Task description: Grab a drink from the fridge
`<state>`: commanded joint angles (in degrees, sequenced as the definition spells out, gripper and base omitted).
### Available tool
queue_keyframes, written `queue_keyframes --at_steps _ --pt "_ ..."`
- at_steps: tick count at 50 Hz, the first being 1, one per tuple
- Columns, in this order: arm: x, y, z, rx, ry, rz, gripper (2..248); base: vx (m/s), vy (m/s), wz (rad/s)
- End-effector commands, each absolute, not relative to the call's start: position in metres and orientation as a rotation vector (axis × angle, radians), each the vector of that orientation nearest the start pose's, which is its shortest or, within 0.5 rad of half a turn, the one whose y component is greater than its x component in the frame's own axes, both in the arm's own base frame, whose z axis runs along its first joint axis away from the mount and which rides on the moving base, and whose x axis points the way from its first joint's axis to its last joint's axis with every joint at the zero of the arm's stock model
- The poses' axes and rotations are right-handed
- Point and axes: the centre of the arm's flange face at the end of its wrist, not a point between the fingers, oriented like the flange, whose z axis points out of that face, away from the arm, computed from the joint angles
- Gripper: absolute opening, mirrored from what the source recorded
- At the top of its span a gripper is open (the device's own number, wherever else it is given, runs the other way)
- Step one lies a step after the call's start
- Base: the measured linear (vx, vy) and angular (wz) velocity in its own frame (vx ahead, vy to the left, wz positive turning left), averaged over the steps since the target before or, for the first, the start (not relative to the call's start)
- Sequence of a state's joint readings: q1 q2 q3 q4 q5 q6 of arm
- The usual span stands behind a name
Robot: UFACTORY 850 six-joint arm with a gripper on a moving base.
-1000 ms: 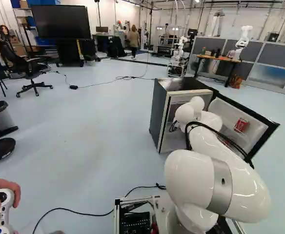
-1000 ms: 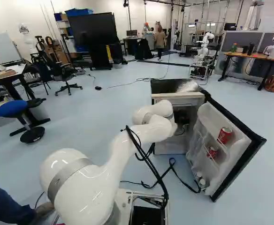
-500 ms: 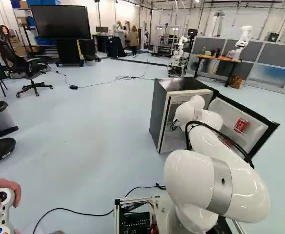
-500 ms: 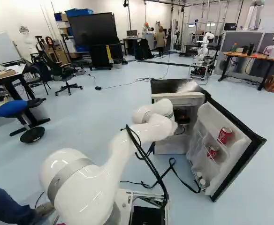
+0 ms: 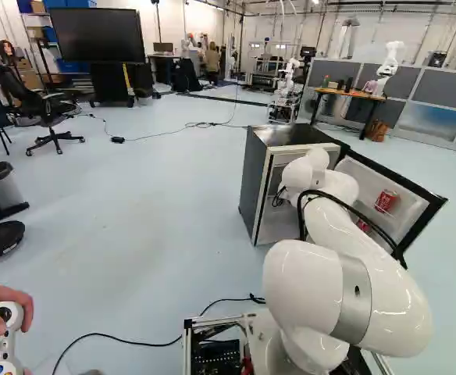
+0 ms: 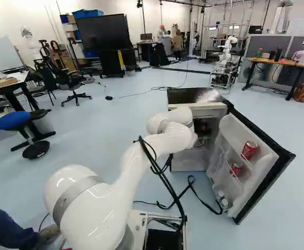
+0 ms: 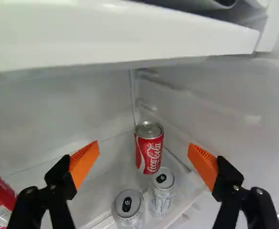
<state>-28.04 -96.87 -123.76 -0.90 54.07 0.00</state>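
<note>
In the wrist view the gripper (image 7: 143,145) stands open inside the fridge, nothing gripped. A red can (image 7: 149,149) stands upright in the inner corner, ahead of the gap between the orange pads. Two pale cans, one (image 7: 128,206) and another (image 7: 162,188), stand nearer than it, their tops showing. Another red can (image 7: 0,195) is partly visible beside one finger. The open fridge (image 5: 251,183) stands ahead of the arm; its body and the arm's wrist hide the gripper in the left base view. Two more red cans, upper (image 6: 250,150) and lower (image 6: 236,169), sit in the door racks.
A white shelf or compartment edge (image 7: 130,38) spans above the gripper. The fridge door (image 6: 269,172) stands open on the right. Black cables (image 6: 165,179) hang from the arm. A hand with a controller (image 5: 8,336) shows at the left base view's edge. Another robot (image 5: 386,66) stands far back.
The arm's wrist end has risen slightly at the fridge opening, its cable shifting with it. The base, fridge and door cans have stayed put.
</note>
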Motion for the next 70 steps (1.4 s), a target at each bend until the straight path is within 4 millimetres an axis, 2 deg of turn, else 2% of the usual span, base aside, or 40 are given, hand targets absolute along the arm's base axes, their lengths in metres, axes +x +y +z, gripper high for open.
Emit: queue_keyframes --at_steps 70 --pt "0.7123 -0.3757 -0.0141 -2.606 0.619 -2.173 247 0.0 0.0 0.0"
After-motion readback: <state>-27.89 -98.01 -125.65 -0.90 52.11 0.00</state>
